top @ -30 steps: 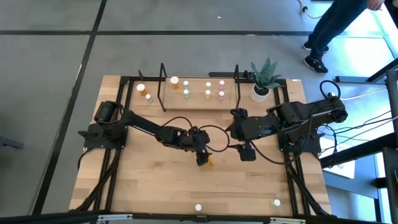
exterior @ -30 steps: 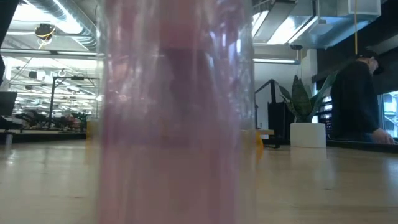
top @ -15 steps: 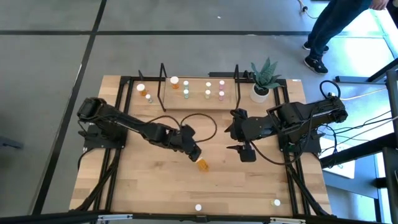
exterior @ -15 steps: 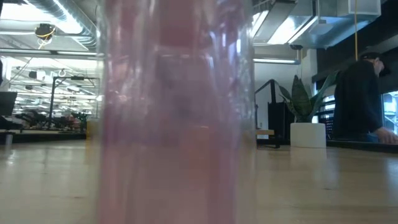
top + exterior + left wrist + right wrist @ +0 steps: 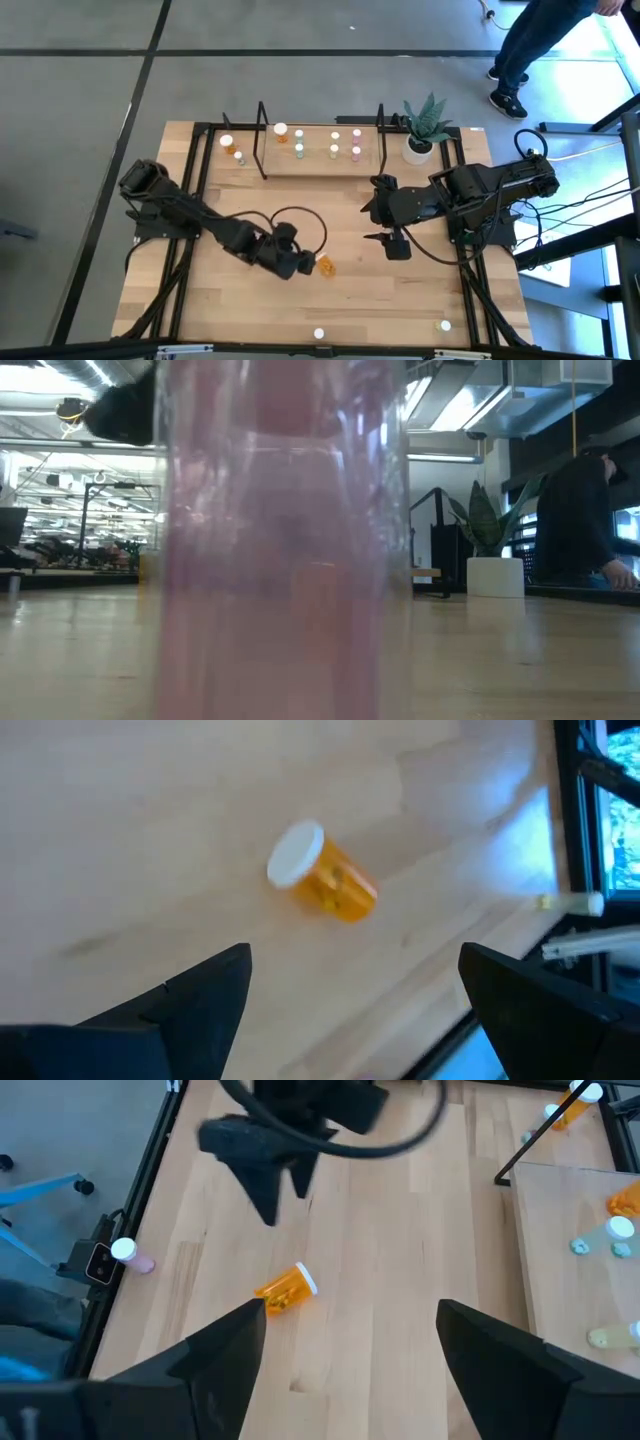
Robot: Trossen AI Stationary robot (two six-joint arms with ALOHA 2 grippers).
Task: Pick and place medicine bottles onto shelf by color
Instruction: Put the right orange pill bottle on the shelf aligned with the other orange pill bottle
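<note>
An orange medicine bottle (image 5: 325, 265) with a white cap lies on its side mid-table, also in the left wrist view (image 5: 325, 880) and the right wrist view (image 5: 285, 1288). My left gripper (image 5: 303, 265) hovers open just left of it, touching nothing. My right gripper (image 5: 395, 245) hangs open above the table right of centre. The shelf (image 5: 320, 165) stands at the far edge with several small bottles upright on its board. A pink bottle (image 5: 280, 540) stands right in front of the low camera and fills that view.
Two bottles (image 5: 232, 150) stand left of the shelf. Near the table's front edge stand two more (image 5: 319, 334) (image 5: 445, 325). A potted plant (image 5: 425, 130) stands at the far right corner. A person (image 5: 535, 50) stands on the floor beyond the table. Black frame rails run along both sides.
My left gripper has drawn back from over the orange bottle toward the table's left edge, risen a little and rolled about its own axis, staying open. The orange bottle lies uncovered on its side.
</note>
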